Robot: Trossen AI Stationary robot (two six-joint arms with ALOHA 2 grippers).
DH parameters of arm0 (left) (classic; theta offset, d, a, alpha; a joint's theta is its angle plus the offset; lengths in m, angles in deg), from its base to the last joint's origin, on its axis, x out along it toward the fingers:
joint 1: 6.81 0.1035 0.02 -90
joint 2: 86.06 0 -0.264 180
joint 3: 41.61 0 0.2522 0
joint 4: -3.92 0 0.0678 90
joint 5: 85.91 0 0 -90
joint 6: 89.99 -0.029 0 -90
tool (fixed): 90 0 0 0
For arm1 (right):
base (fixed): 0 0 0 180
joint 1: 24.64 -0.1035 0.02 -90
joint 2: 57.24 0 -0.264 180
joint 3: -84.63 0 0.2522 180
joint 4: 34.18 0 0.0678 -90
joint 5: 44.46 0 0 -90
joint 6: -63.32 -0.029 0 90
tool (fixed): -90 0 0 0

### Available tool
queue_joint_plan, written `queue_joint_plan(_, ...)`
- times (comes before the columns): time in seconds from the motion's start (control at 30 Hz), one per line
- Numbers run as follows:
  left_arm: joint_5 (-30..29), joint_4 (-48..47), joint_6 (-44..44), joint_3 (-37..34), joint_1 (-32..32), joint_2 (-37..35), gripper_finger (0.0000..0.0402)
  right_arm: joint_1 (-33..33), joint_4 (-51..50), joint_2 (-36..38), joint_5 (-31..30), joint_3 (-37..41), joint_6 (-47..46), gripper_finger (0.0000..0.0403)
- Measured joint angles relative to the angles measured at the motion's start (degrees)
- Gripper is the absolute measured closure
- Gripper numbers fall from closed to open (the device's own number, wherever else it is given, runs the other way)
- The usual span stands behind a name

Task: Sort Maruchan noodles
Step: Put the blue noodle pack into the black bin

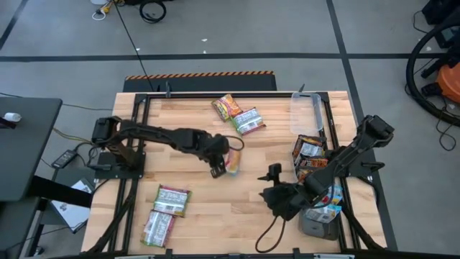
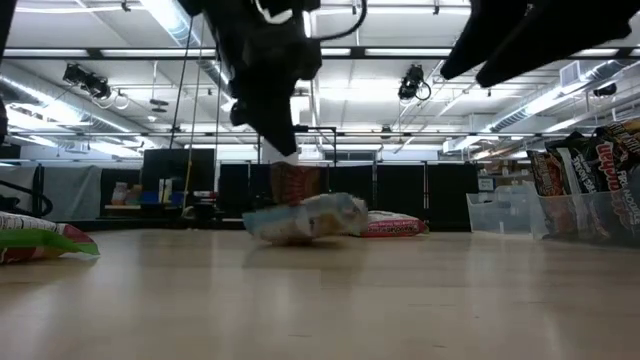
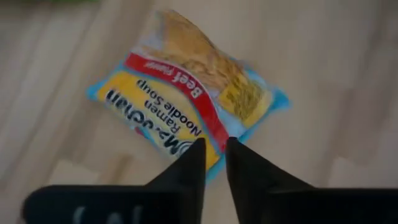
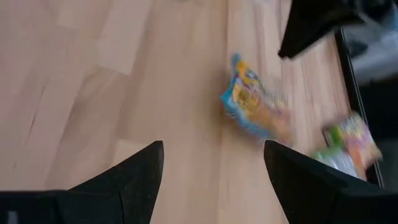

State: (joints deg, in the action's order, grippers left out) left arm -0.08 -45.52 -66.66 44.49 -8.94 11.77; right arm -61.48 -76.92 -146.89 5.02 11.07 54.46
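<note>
A flat, shiny blue-and-yellow beef ramen packet [image 3: 186, 102] is in the air just above mid-surface, and the left gripper [image 3: 214, 163] hangs right over its edge, fingers nearly together with a slim gap, holding nothing that shows. The sorting looks partway done: dark brown-red packets [image 1: 309, 156] stand in a clear plastic tray [image 1: 310, 115] at the right, two silver-green packets [image 1: 165, 212] sit front-left, and an orange and a green one [image 1: 239, 115] wait at the back (unsorted, probably). The right gripper [image 4: 214, 165] hovers front-right, fingers spread wide, empty, above the pale wooden surface [image 1: 215, 216].

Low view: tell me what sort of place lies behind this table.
Probably a lab or workshop hall: an open ceiling with strip lights, dark partition panels across the back, and a grey floor marked with dark tape lines.
</note>
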Motion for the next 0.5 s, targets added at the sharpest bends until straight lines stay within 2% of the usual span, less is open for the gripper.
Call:
queue_joint_plan(0.13,1.4,2.3,-3.0,0.3,-2.9,-0.3,0.0294,2.3,14.4,-0.5,1.2,3.8,4.8,0.012)
queue_joint_plan(0.27,0.6,-7.5,-3.0,1.8,-3.8,-3.1,0.0278,6.7,20.6,-4.5,1.2,2.9,5.6,0.012)
queue_joint_plan(0.5,-14.7,-21.8,1.7,1.8,-4.2,-11.8,0.0276,12.8,25.2,-17.0,1.1,-8.7,3.4,0.0123)
